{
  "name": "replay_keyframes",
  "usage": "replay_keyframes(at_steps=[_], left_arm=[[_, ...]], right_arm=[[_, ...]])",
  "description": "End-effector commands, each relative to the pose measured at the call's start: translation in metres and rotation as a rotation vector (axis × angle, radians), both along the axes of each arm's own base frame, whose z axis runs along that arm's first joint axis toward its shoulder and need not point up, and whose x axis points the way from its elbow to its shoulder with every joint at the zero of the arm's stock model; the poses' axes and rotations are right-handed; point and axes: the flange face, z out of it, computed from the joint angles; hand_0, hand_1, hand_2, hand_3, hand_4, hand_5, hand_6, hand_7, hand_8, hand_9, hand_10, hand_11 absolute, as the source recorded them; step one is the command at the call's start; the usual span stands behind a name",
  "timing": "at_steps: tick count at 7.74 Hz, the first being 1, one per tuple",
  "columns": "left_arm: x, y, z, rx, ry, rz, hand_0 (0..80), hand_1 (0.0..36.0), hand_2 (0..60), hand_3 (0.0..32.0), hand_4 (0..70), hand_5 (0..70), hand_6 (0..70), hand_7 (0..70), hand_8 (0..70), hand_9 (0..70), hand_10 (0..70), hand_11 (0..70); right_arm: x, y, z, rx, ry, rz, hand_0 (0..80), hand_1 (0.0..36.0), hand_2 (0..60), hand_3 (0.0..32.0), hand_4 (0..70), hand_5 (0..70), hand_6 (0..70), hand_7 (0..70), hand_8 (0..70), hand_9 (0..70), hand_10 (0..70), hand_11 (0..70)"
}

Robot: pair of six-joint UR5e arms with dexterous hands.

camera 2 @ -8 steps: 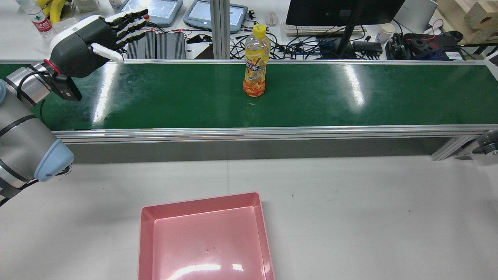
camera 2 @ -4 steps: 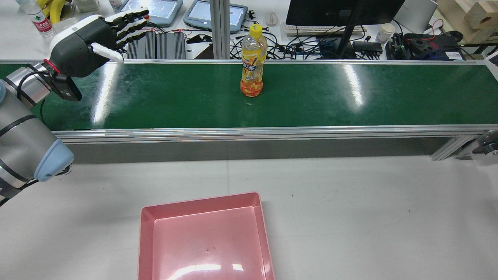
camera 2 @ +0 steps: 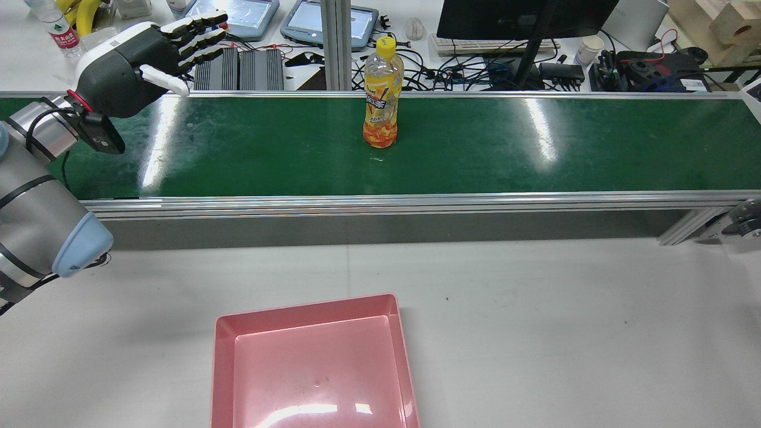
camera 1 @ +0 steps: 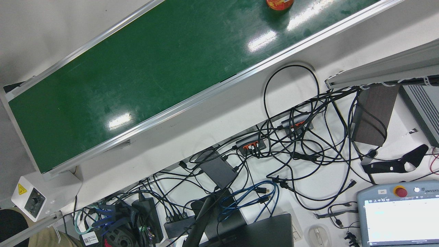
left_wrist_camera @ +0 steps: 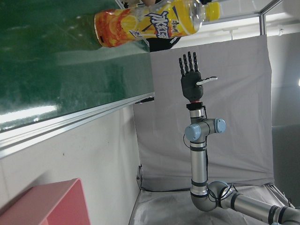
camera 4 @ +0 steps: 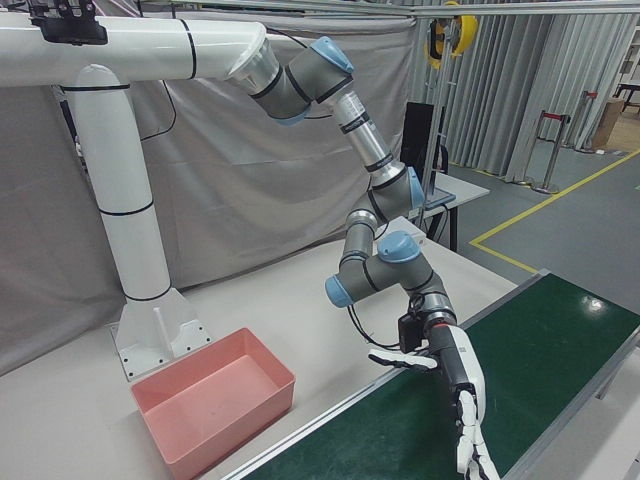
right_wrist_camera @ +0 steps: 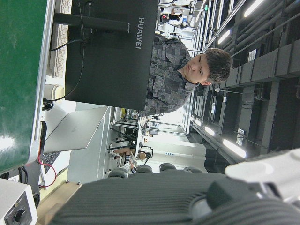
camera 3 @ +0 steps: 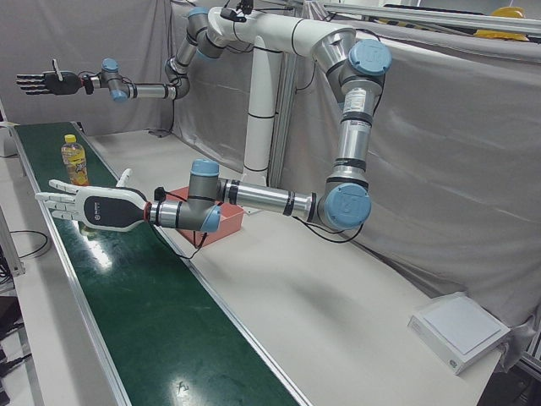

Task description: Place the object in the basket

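Note:
An orange drink bottle (camera 2: 380, 98) with a yellow cap stands upright on the green conveyor belt (camera 2: 565, 154). My left hand (camera 2: 142, 59) hovers open over the belt, well to the bottle's left, fingers spread and holding nothing. In the left-front view the left hand (camera 3: 97, 207) is nearest, the bottle (camera 3: 74, 161) stands behind it, and my right hand (camera 3: 49, 82) is raised open farther back. The left hand view shows the bottle (left_wrist_camera: 154, 23) close and the right hand (left_wrist_camera: 191, 79) far off. The empty pink basket (camera 2: 306, 311) sits on the white table on the robot's side of the belt.
Beyond the belt lies a desk with a monitor (camera 2: 523, 18), tablets and tangled cables (camera 1: 291, 144). A control box (camera 1: 32, 202) sits at the belt's end. A person (right_wrist_camera: 183, 75) stands behind the monitor. A white box (camera 3: 461, 331) rests on the table corner.
The bottle has travelled left along the belt, towards my left hand. The left hand has stayed where it was, open.

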Motion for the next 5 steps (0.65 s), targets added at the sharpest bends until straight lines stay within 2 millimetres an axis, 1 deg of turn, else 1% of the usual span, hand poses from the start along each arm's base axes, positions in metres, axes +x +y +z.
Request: replay_keyframes(at_steps=[1,3,4,5], left_arm=[[0.0000,0.0001,0.0011,-0.001,-0.001,0.000,53.3,7.2,0.0,1.8,14.6,11.5,1.3,0.0,7.1,8.0,6.1,10.1],[-0.0002,0.0003,0.0004,0.000,0.000,0.000,53.1,7.4,0.0,2.0,14.5,11.4,1.2,0.0,7.2,8.0,6.1,10.1],[-0.0002,0.0003,0.0004,0.000,0.000,0.000,53.2,7.4,0.0,1.6,14.6,11.6,1.2,0.0,7.0,7.9,6.1,10.2],[-0.0002,0.0003,0.0004,0.000,0.000,0.000,53.2,7.6,0.0,2.0,14.5,11.5,1.2,0.0,6.9,7.8,6.2,10.2]], right_arm=[[0.0003,-0.0001,-0.0007,0.002,0.000,0.001,0.0,0.0,0.0,0.0,0.0,0.0,0.0,0.0,0.0,0.0,0.0,0.0],[-0.0005,-0.0003,-0.0007,0.002,0.000,-0.001,0.0,0.0,0.0,0.0,0.0,0.0,0.0,0.0,0.0,0.0,0.0,0.0],[0.0003,0.0001,0.0001,0.000,0.000,0.001,0.0,0.0,0.0,0.0,0.0,0.0,0.0,0.0,0.0,0.0,0.0,0.0],[-0.0005,-0.0002,0.0001,0.000,0.000,-0.001,0.0,0.0,0.0,0.0,0.0,0.0,0.0,0.0,0.0,0.0,0.0,0.0]])
